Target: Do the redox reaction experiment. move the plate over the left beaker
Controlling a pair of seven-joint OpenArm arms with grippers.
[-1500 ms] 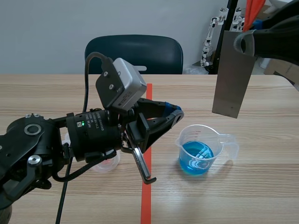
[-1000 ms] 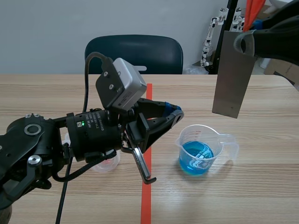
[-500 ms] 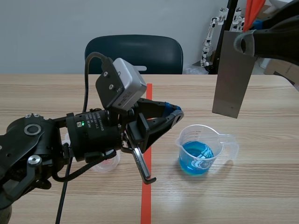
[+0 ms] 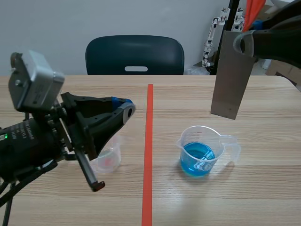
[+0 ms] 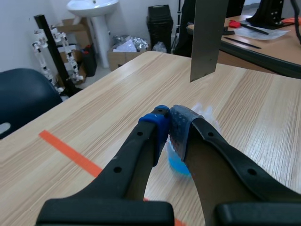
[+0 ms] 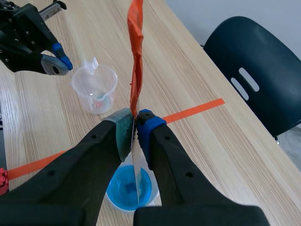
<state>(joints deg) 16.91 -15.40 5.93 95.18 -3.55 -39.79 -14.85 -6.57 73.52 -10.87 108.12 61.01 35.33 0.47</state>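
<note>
Currently your right gripper (image 6: 134, 125) is pinching the grey metal plate (image 4: 230, 75) near its upper end, both pads pressing flat against its faces, and the plate is hanging upright in the air with a slight tilt, clear of the table (image 4: 263, 188). From the right wrist view you are looking down along the plate's thin edge, which is lining up over the beaker of blue liquid (image 4: 201, 151), so the plate is sitting on the right side of the orange-red tape line (image 4: 148, 141). An orange strip (image 6: 135, 56) is rising above the fingers; it is probably fixed to the plate's top, though its attachment is hidden. Your left gripper (image 5: 168, 120) is hovering low over the table with its fingertips pressed together on nothing, blue pad against grey pad. It is pointing toward the tape line, just above the left beaker (image 4: 107, 157), a clear cup with a faint reddish trace at its bottom. That beaker is standing well apart from the plate. A dark chair (image 4: 135, 54) is standing at the table's far edge.
</note>
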